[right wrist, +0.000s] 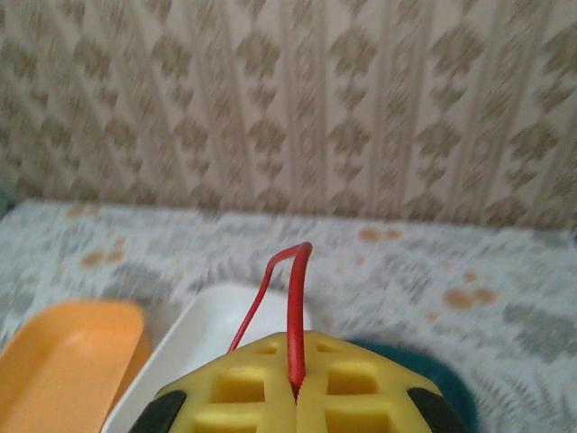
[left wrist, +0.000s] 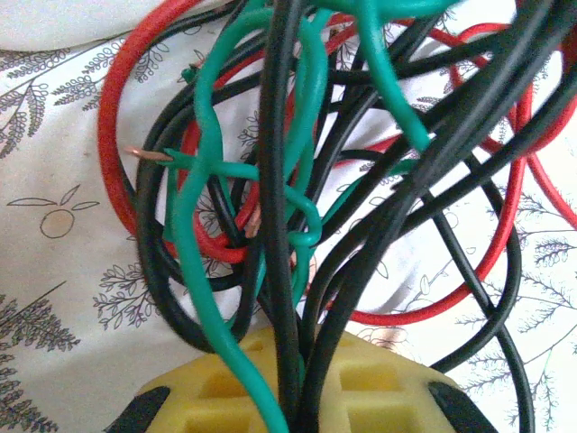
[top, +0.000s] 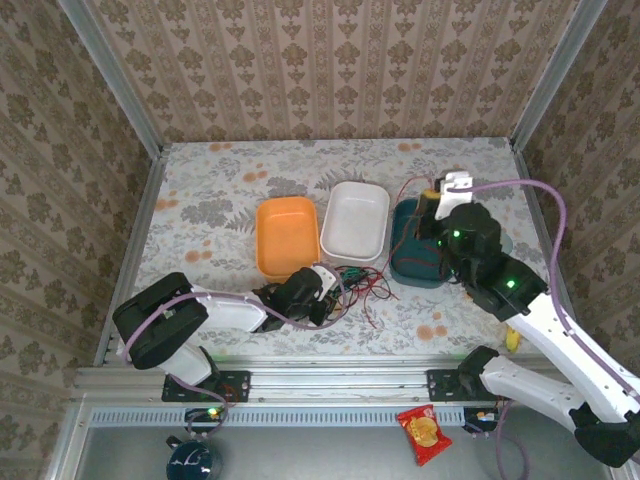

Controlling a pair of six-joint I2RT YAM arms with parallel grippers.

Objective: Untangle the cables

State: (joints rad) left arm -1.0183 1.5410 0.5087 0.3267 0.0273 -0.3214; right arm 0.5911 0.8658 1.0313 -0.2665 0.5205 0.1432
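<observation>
At six o'clock on the counter (top: 230, 170), the left claw (left wrist: 296, 392) is clamped on the knotted cables (left wrist: 275, 180). The right claw (right wrist: 295, 392) pinches one red cable (right wrist: 295, 311). I think most untangling is left.

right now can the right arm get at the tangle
Probably not: the right gripper is shut on a red cable above the teal tray, and the left gripper holds the tangle.
</observation>
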